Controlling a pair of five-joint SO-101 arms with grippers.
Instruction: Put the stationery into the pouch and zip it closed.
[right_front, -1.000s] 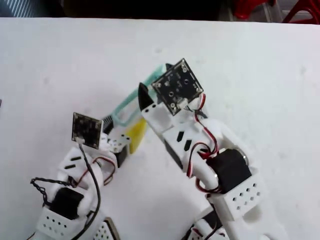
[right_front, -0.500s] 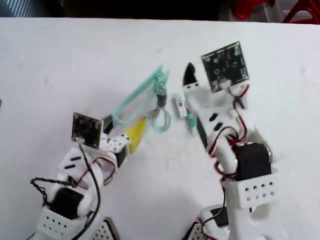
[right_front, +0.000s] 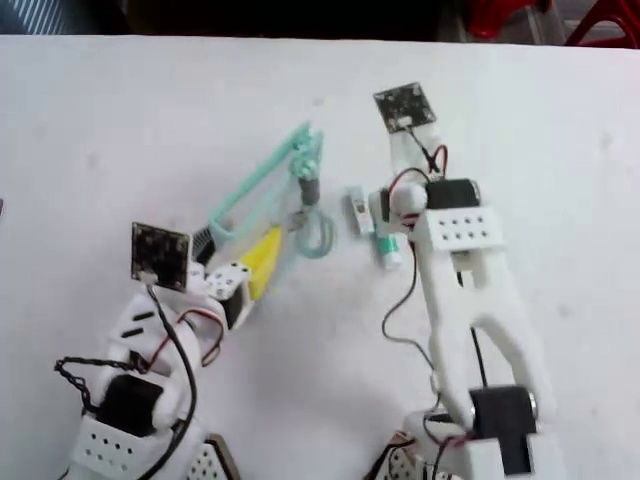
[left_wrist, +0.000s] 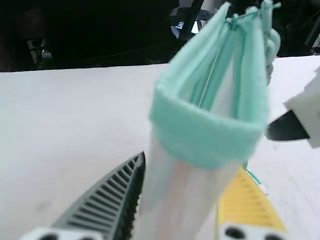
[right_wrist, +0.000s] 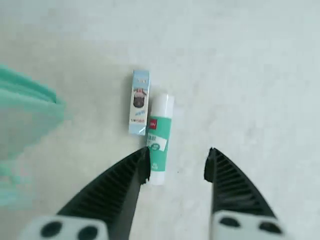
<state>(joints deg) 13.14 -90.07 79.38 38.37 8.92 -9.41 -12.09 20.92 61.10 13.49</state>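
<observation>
Right wrist view: right arm (right_front: 470, 290) jaws released, glue stick (right_wrist: 159, 142) lies lengthwise at one jaw tip, not between them; left arm (right_front: 150, 340) jaws grasp the pouch (left_wrist: 210, 125)

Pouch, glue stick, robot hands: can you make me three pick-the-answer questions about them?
1. What colour is the pouch in the left hand? A red, B mint green, C black.
2. Where is the glue stick? A in the pouch, B on the table beside the small box, C in the left hand.
3. The right hand is: A open, B shut on the glue stick, C shut on the pouch.
Answers: B, its fabric is mint green; B, it lies by the box; A, it gapes, empty.
</observation>
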